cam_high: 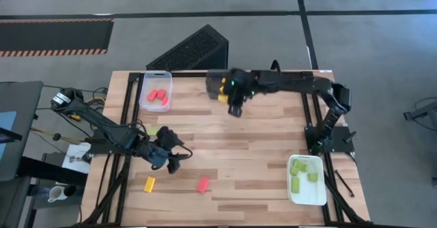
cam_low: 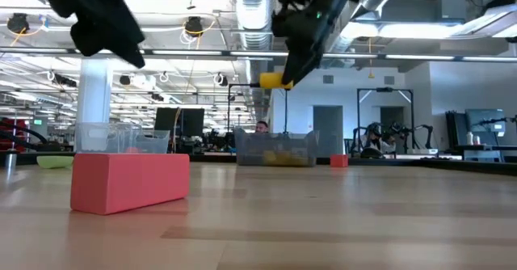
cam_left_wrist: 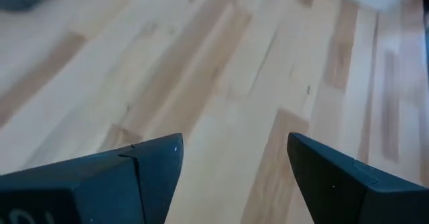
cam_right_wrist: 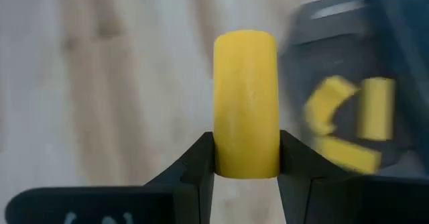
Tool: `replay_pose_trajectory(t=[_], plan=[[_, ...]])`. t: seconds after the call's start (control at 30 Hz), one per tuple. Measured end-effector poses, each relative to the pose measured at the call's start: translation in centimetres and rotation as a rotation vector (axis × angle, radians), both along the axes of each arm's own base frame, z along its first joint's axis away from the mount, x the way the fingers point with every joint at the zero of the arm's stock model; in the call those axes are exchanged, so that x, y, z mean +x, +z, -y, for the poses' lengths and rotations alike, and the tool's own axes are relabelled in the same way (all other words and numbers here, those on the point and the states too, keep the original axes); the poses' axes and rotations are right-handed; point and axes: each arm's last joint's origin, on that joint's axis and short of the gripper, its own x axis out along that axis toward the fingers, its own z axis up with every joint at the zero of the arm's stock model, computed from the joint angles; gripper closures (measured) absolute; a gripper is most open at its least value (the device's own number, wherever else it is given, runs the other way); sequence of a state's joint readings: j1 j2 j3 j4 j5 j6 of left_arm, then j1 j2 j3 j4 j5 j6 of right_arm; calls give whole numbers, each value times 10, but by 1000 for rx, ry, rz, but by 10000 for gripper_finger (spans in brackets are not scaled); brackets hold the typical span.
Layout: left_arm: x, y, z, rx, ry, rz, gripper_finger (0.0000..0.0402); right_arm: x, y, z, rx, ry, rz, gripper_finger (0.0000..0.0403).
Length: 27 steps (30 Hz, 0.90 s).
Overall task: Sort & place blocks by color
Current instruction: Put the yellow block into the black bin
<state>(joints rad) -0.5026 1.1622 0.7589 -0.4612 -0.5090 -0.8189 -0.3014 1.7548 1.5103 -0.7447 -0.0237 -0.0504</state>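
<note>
Carrying a yellow block (cam_right_wrist: 246,103) clamped in the right gripper (cam_right_wrist: 246,158) beside the far-edge dark tray (cam_right_wrist: 355,117); next, centring over it and releasing, left gripper (cam_left_wrist: 234,167) waiting, fingers apart.

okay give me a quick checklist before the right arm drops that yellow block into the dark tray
1. Grip: right gripper shut on the yellow block, block sideways between the fingers: ok.
2. Target: dark grey tray already holds yellow blocks, colour matches: ok.
3. Alignment: in the high view the right gripper sits at the tray's near edge, not over its middle: not ok.
4. Height over the tray rim: cannot tell.
5. Left gripper open, empty, far from the tray: ok.
6. Still loose on the table: a yellow block, two red blocks and a green block: not ok.
</note>
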Motion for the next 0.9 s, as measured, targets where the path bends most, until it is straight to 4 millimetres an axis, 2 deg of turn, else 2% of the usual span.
replay_pose_trajectory(t=[0.2,0.4,0.57,0.9], plan=[[5,6,0,32,77,109,152,-1,-29,62,38,-119,4,276],[9,11,0,1,94,167,152,-3,-64,107,57,-203,-44,276],[9,11,1,-33,92,166,152,-2,-79,126,92,-227,-63,273],[9,10,1,-45,77,149,152,4,-74,133,67,-231,-16,246]])
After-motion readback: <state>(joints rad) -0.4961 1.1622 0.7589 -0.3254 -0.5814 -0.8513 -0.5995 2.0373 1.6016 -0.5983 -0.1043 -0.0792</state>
